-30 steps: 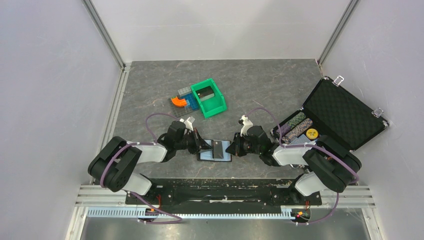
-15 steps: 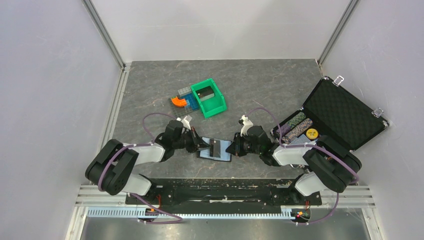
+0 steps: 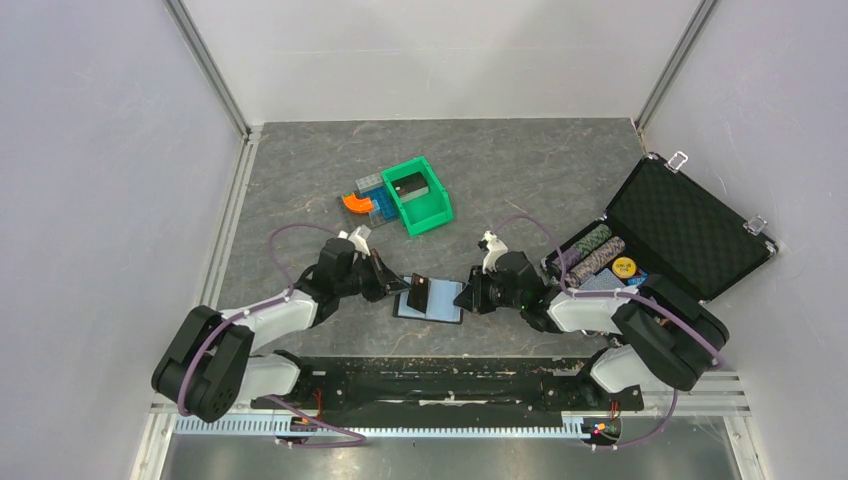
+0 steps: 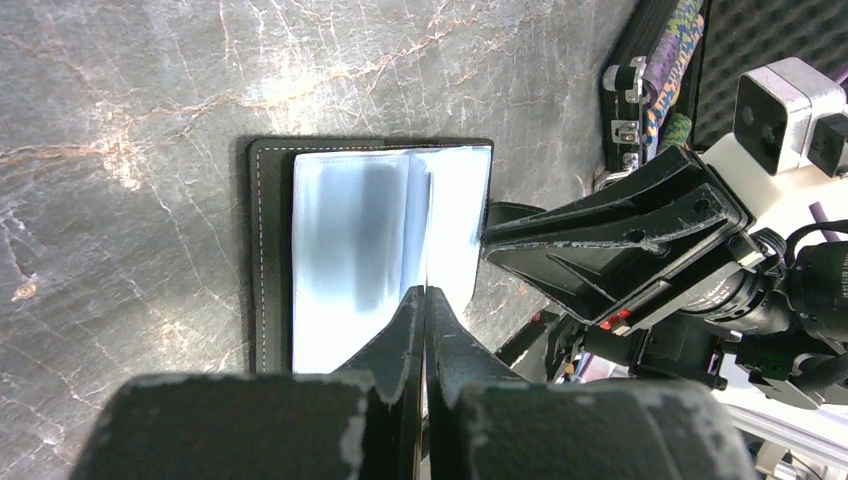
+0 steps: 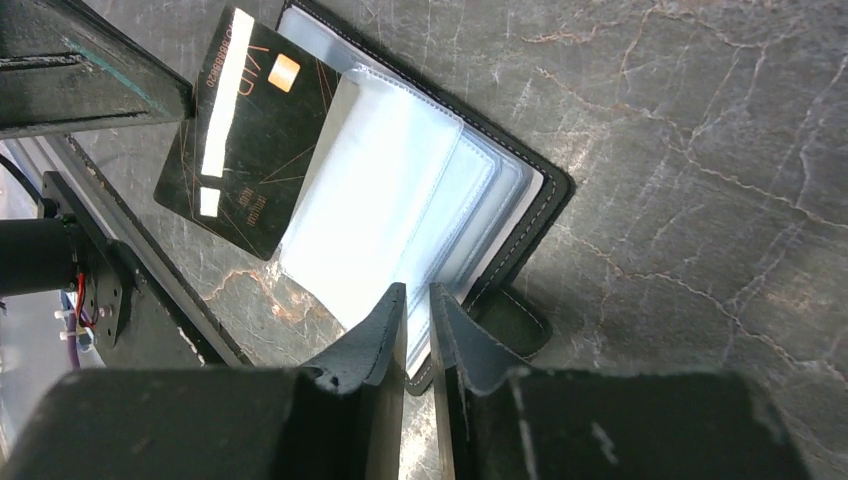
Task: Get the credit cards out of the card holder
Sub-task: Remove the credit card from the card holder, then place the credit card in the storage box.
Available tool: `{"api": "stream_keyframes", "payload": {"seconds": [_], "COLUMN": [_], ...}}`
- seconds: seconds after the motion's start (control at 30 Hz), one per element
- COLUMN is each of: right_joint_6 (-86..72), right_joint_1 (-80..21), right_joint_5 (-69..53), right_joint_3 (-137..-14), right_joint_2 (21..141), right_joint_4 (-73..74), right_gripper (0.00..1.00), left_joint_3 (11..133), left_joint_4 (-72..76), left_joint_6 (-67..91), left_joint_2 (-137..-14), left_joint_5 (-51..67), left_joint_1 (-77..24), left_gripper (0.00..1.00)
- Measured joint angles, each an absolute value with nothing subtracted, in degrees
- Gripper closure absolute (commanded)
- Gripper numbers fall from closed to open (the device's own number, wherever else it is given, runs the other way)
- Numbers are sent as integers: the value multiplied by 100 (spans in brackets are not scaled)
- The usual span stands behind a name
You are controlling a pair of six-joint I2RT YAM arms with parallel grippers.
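The card holder [image 3: 440, 303] lies open on the table between my grippers, its glossy clear sleeves facing up [image 4: 370, 250] [image 5: 420, 190]. My left gripper [image 3: 400, 285] is shut on a black credit card [image 3: 418, 293] and holds it tilted over the holder's left edge. In the right wrist view the credit card [image 5: 250, 150] shows a gold chip and sits clear of the sleeves. In the left wrist view it is edge-on between my left gripper's [image 4: 426, 300] jaws. My right gripper [image 3: 468, 297] is shut on the holder's right edge [image 5: 418, 300].
A green bin [image 3: 420, 195] and coloured blocks [image 3: 365, 203] stand behind the holder. An open black foam-lined case [image 3: 690, 225] with rolls of poker chips [image 3: 595, 250] stands at the right, close behind my right arm.
My left gripper has drawn back to the left with the black card, pulling it out of the holder's sleeves. My right gripper has stayed on the holder's right edge.
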State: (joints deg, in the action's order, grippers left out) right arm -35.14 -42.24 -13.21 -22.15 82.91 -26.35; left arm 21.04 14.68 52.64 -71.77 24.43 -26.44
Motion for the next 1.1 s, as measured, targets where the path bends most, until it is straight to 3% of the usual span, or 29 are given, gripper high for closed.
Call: {"api": "stream_keyframes", "payload": {"seconds": [0.43,0.73,1.1], "right_joint_6": [-3487,-3553,-3607], "right_joint_1": [-4228,-4480,-4600], "right_joint_5": [-1354,-1389,-1389], "right_joint_3": [-2215,-2375,-2834], "right_joint_2": [7675,7889,8615], "right_joint_4": [-2237,-2305,-2432], "right_gripper": [72,72,73], "left_joint_3": [2099,2093,2067], "left_joint_4": [1240,1321,1691], "left_joint_6": [5249,5247,5249], "left_joint_2": [-7032,-7102,-7395], "left_joint_5": [2473,2615,2797], "left_joint_1": [-2641,-2641,-2644], "left_gripper": [98,97,89]}}
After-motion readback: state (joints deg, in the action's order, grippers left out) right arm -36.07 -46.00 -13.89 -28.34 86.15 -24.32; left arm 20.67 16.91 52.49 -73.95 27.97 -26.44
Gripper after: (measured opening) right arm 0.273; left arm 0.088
